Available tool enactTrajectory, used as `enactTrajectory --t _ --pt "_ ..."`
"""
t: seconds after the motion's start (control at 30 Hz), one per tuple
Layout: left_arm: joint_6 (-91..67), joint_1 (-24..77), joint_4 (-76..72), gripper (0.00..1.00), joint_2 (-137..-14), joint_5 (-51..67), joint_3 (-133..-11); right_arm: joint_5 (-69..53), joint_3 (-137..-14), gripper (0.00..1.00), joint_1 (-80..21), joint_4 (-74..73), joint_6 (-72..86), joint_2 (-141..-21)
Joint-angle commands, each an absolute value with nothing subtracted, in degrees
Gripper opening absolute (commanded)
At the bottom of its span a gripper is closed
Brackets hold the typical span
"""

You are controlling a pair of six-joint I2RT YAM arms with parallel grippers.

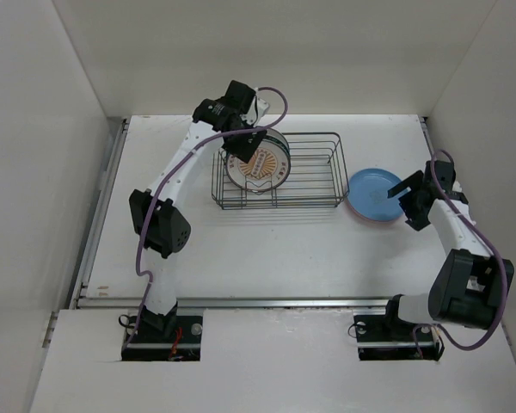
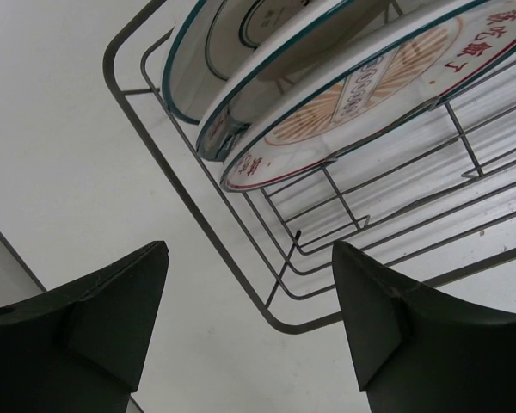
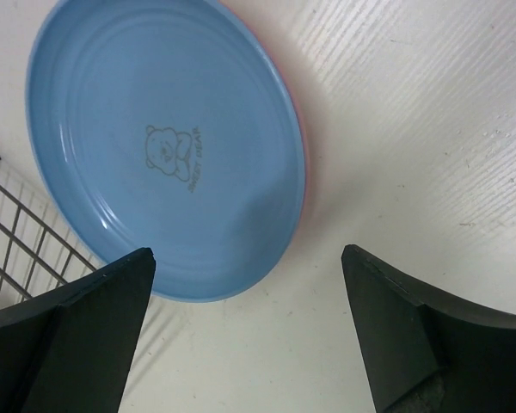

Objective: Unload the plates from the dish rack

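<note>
The dark wire dish rack stands mid-table. Three plates stand upright in its left end. The nearest is white with an orange pattern. In the left wrist view the orange-patterned plate leans in front of a green-rimmed plate and a third plate. My left gripper is open and empty above the rack's left end. The blue plate lies flat on the pink plate right of the rack. My right gripper is open and empty just beyond the blue plate's edge.
The rack's right half holds no plates. The rack's corner wire lies between my left fingers in view, well below them. The blue plate has a bear motif, and a rack corner shows at the left. White walls enclose the table.
</note>
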State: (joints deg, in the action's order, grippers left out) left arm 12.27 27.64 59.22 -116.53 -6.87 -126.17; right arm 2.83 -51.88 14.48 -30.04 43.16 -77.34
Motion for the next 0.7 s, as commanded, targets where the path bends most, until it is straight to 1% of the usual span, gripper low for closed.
enactTrajectory --t 0.0,0.07,0.1,0.23,0.37,0.47,0.53,0.67 --pt "16.8 28.0 57.6 0.73 -117.5 -5.4 -128.8 4.0 -54.9 0.95 13.3 -29.4 40.6 -74.6" --pt "18.3 28.6 56.2 0.67 -118.5 -5.9 -128.8 4.0 -54.9 0.94 12.7 -28.7 40.0 -74.1" --pt "18.9 28.6 56.2 0.58 -119.0 -5.9 -128.8 4.0 -55.5 0.94 12.1 -28.7 40.0 -74.1" --pt "18.9 29.1 55.5 0.39 -121.2 -6.5 -129.5 4.6 -55.5 0.94 11.6 -28.7 39.4 -74.1" --pt "18.9 29.1 54.4 0.39 -122.4 -7.6 -129.5 4.6 -55.5 0.94 11.1 -28.7 39.4 -74.1" --pt "17.5 29.1 51.7 0.41 -123.0 -11.5 -128.9 4.6 -55.0 0.94 11.1 -28.7 38.8 -74.1" --pt "16.8 29.1 50.5 0.41 -122.4 -12.1 -127.5 4.6 -55.0 0.94 10.5 -28.7 38.3 -74.1" --pt "16.0 29.1 51.0 0.37 -122.4 -13.2 -127.5 4.6 -55.0 0.94 10.0 -28.7 37.8 -74.1"
